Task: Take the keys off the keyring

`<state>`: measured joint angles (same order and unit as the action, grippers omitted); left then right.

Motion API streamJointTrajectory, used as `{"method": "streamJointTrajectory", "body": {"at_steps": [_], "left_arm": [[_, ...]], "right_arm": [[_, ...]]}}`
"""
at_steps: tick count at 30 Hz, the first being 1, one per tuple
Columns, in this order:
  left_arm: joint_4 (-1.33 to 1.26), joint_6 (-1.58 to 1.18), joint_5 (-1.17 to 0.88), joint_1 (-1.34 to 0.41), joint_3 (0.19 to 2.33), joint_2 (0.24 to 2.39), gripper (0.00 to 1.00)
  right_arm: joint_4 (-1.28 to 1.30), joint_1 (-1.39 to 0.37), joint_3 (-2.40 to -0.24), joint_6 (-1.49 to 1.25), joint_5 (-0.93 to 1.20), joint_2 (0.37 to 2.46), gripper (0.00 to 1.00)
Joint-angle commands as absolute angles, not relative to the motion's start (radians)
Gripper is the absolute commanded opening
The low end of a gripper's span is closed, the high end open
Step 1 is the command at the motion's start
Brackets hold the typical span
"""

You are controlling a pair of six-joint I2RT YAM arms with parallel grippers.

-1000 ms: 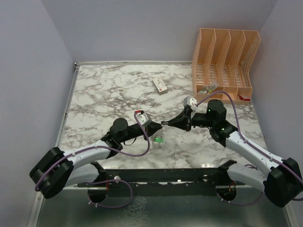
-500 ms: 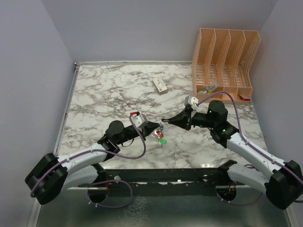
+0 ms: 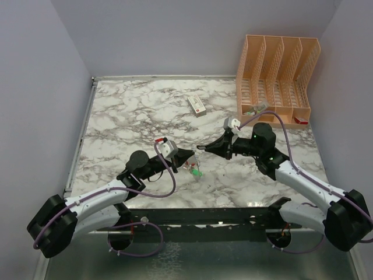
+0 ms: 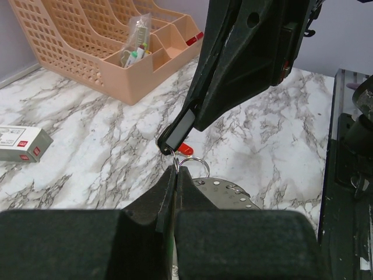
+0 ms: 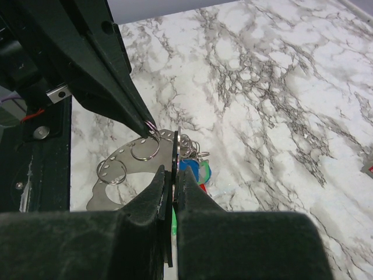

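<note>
The keyring [image 5: 111, 195] is a flat grey curved band with holes and small split rings, hanging in the air from my grippers; it also shows in the left wrist view [image 4: 227, 192]. The keys [image 5: 195, 169], with blue, green and red heads, bunch at its end; green and red show in the top view [image 3: 196, 170]. My left gripper [image 4: 176, 169] is shut on a small split ring [image 5: 152, 129] at the band. My right gripper [image 5: 173, 175] is shut on a thin black flat key seen edge-on, right above the bunch. The two gripper tips [image 3: 191, 156] [image 3: 200, 147] almost touch.
A white box with a red mark [image 3: 197, 105] lies at the back middle. An orange file organiser [image 3: 277, 70] with small items in it stands at the back right. The table's dark front rail [image 3: 198, 216] runs just behind the arm bases.
Both grippers have shifted a little to the left, the left arm drawing back more. The bunch of keys has moved slightly left with them.
</note>
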<state>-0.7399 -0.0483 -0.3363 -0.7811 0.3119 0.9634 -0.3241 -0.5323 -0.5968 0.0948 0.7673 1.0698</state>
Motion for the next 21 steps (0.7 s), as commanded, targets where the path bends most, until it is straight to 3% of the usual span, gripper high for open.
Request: {"method": "streamJointTrajectory", "body": {"at_steps": [1,12,21], "left_arm": [[-0.835,-0.081,-0.366,-0.787,0.323,0.986,0.00],[-0.873,-0.064,-0.333,-0.787,0.256,1.015,0.01],[-0.873,-0.051,-0.307,-0.786,0.239,1.009,0.29]], "right_arm": [[-0.336,-0.559,-0.600,0.125,0.747,1.108,0.01],[-0.325,-0.573,-0.583,0.129,0.677,1.038,0.01],[-0.328,-0.574,-0.571,0.130,0.701,0.974,0.01]]}}
